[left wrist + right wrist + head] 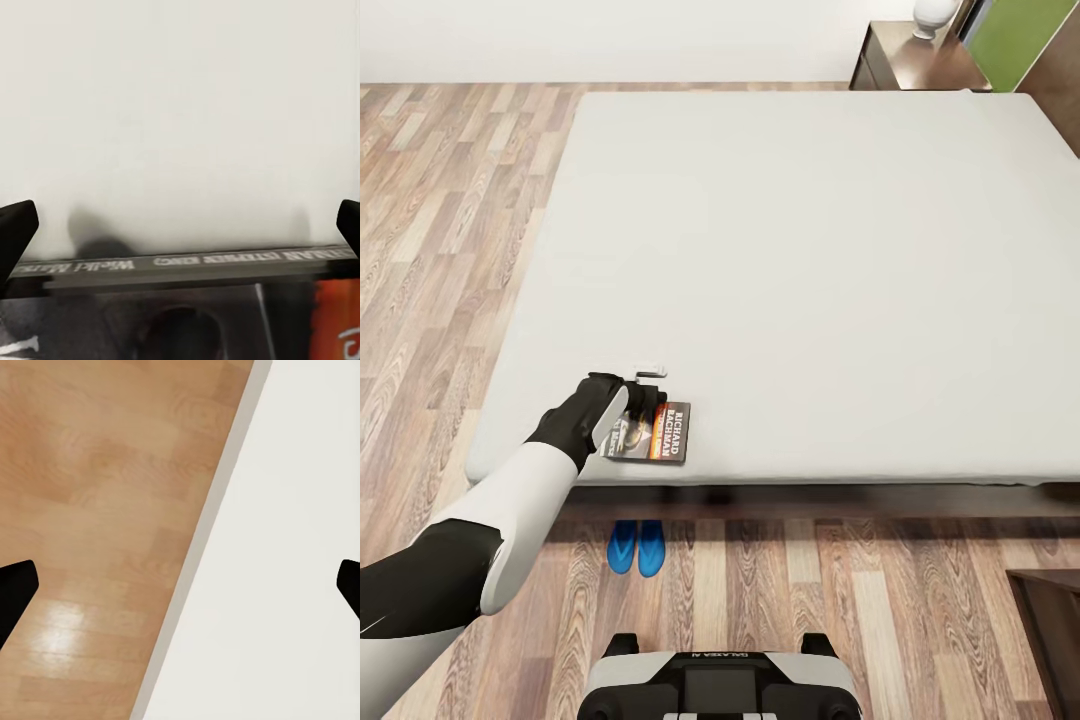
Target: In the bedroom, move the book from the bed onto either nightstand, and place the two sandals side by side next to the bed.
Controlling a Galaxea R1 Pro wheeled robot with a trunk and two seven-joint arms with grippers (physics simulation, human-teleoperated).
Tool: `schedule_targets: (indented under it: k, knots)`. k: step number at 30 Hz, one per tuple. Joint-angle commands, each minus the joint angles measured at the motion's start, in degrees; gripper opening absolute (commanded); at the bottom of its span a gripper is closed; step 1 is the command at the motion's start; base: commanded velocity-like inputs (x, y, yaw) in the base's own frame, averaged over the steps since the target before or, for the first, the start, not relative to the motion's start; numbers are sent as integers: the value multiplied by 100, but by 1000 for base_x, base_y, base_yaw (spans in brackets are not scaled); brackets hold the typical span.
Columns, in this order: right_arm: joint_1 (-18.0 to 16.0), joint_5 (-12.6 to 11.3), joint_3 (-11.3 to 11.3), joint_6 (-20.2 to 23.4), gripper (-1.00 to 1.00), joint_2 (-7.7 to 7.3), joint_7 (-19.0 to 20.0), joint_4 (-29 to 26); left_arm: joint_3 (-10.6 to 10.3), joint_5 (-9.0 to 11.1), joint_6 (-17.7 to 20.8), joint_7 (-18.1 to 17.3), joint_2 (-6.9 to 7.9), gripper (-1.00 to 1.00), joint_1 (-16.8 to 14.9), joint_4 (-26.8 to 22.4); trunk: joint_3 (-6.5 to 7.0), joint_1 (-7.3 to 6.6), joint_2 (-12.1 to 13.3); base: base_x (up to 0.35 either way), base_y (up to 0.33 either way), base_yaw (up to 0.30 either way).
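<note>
The book (662, 435) lies flat on the bed (810, 280), close to the mattress's near left corner, its orange band and white lettering showing. My left gripper (644, 402) is over the book's left part, open. In the left wrist view the book (187, 315) lies just below the left gripper (180, 225), whose dark fingertips (15, 225) stand wide apart with nothing between them. Two blue sandals (637, 547) lie side by side on the floor at the bed's near edge. My right gripper (180, 585) is open over a floor and white-surface boundary.
A dark reddish-brown nightstand (900, 70) with a white object on top stands past the bed's far right corner. Wood-plank floor (440, 250) runs along the bed's left side. A dark furniture corner (1055, 620) sits at the near right. My base (720, 685) is at the bed's near long side.
</note>
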Motion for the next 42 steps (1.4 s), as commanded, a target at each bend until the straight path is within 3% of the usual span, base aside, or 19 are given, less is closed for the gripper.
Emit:
schedule_targets:
  k: [1, 42]
  knots:
    - [2, 33, -1, 20, 100, 0, 3, -6, -22, 51, 24, 28, 5, 100, -2, -6, -2, 1, -2, -23, 0, 0]
    - [2, 66, 8, 20, 100, 1, 8, -6, -30, 37, -151, 22, 6, 100, -1, 37, -2, 1, -2, -49, 0, 0]
